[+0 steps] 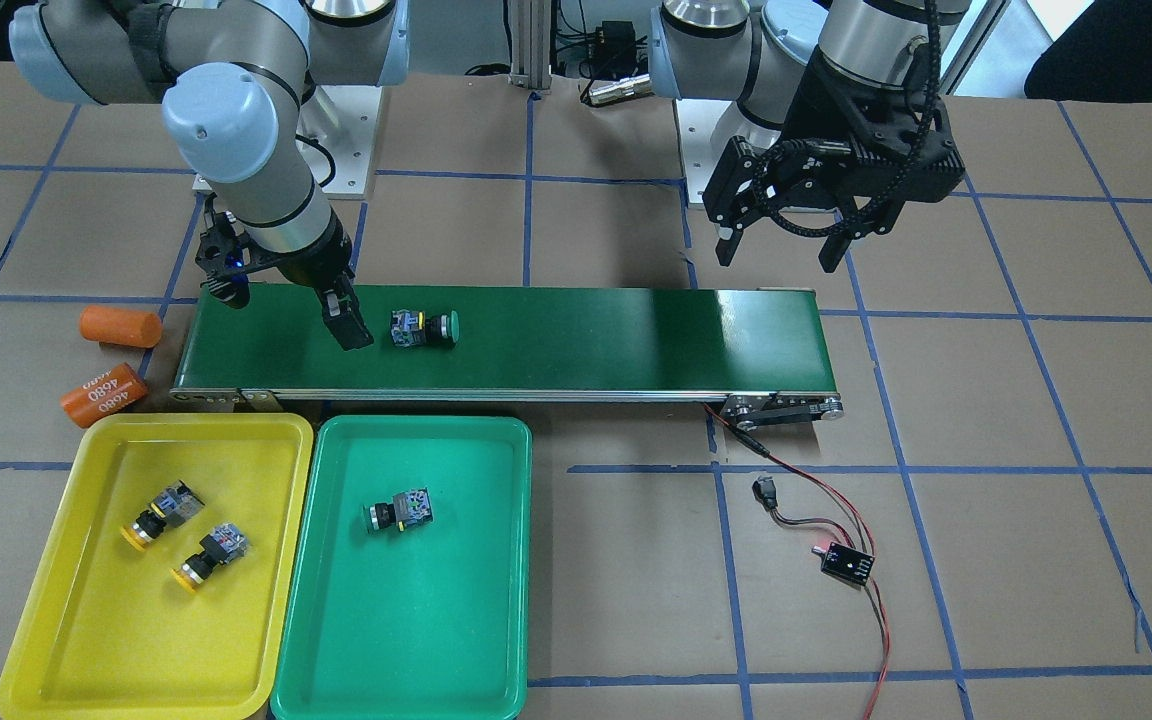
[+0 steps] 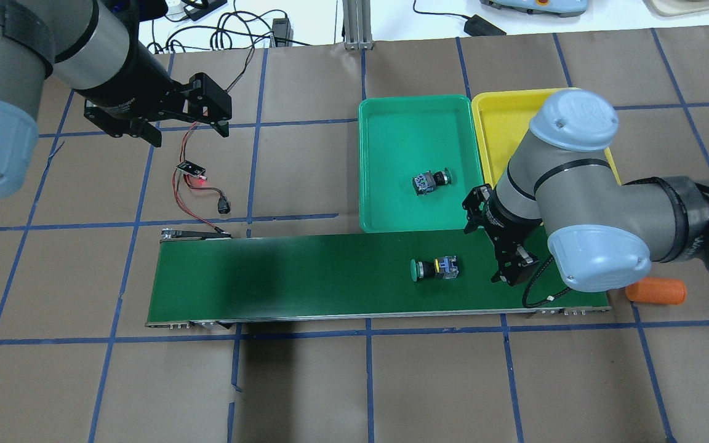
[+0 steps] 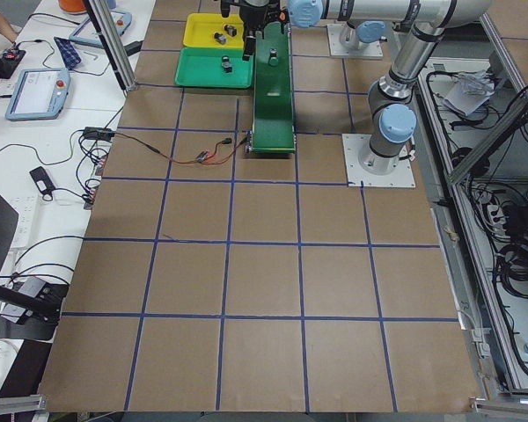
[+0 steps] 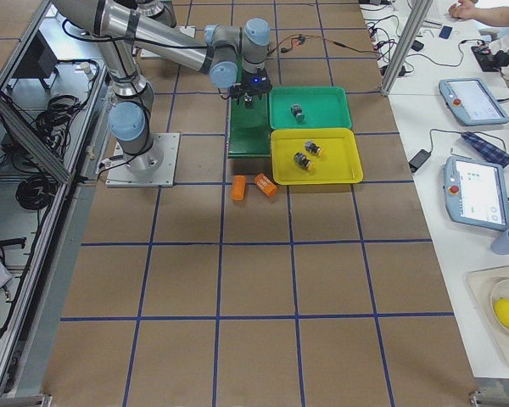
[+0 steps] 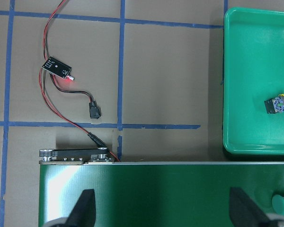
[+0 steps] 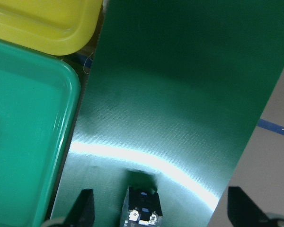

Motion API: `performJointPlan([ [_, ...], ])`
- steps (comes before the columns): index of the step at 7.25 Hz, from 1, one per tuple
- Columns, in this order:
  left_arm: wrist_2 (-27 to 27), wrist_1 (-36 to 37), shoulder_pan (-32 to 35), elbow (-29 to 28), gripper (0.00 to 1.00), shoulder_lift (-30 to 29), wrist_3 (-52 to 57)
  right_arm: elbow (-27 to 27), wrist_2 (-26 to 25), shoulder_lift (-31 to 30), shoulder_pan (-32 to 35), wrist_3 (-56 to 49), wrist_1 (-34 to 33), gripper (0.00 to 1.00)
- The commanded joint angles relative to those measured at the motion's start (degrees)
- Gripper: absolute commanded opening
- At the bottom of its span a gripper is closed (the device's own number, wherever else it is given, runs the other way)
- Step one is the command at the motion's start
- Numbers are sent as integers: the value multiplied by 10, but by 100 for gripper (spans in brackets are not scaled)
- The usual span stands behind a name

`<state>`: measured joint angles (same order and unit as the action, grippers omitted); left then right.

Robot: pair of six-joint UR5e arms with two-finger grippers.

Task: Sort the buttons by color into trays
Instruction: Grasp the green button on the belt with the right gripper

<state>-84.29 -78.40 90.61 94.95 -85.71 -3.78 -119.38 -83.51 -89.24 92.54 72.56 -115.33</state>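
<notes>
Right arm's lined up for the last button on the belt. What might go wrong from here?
1. The right gripper is open beside the green-capped button, not over it; closing off-centre may roll it along the belt.
2. The green tray sits tight against the yellow tray; a release near that shared edge may land wrong.
3. A second button already lies in the green tray; dropping onto it may bounce one out.
</notes>
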Motion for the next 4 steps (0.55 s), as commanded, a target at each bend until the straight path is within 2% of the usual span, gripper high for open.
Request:
performJointPlan([
  [1,-1,0,0,1,100,-2,0,-1,-3,19,11,0,-19,100],
  [4,-1,0,0,1,100,-1,0,-23,-2,20,12,4,-27,100],
])
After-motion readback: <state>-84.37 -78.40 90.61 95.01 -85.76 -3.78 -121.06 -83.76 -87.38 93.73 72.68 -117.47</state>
